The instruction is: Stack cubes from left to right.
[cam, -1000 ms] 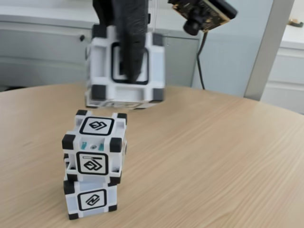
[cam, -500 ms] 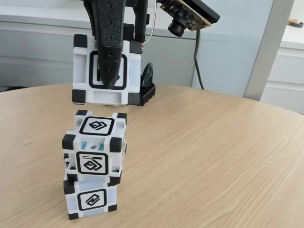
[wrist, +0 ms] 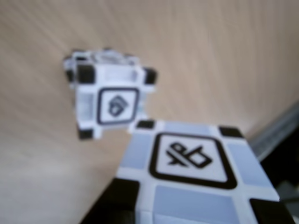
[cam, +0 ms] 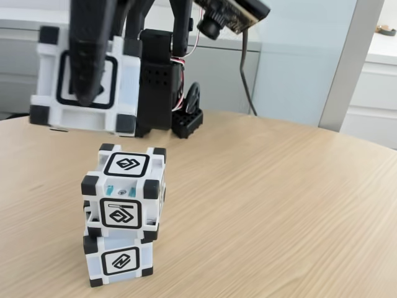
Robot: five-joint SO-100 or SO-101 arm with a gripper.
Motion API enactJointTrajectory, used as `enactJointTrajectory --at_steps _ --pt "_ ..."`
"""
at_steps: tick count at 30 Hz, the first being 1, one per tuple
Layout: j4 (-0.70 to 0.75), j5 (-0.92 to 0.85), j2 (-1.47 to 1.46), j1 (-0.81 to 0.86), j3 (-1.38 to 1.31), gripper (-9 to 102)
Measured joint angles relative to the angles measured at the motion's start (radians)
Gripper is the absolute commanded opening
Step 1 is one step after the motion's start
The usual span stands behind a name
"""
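Note:
Two cubes stand stacked near the table's front left in the fixed view: the upper cube (cam: 124, 192) sits slightly skewed on the lower cube (cam: 120, 261). A third cube (cam: 127, 74) hangs in the air above and to the left of the stack, with my gripper (cam: 90, 93) shut on it; one black finger crosses its front face. In the wrist view the held cube (wrist: 191, 172) fills the lower right, and the stack's top cube (wrist: 112, 100) lies below it to the upper left, blurred.
The wooden table (cam: 279, 217) stretches open to the right of the stack. My arm's black base (cam: 161, 87) stands behind the stack near the table's curved far edge. Grey cabinets and a white post (cam: 350, 56) are beyond the table.
My gripper has carried the held cube leftward, from above the stack's right side to above and left of it. The two stacked cubes have not moved.

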Motion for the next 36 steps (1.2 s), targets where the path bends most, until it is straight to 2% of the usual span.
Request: enactJointTrajectory --at_steps 7,20,26,36 --pt "0.137 0.041 -0.095 -0.008 -0.094 0" --pt "0.147 0.055 -0.225 -0.008 -0.117 0" --pt "0.147 0.011 -0.242 -0.003 -0.129 25" --pt "0.160 -0.074 -0.245 -0.018 -0.127 35"
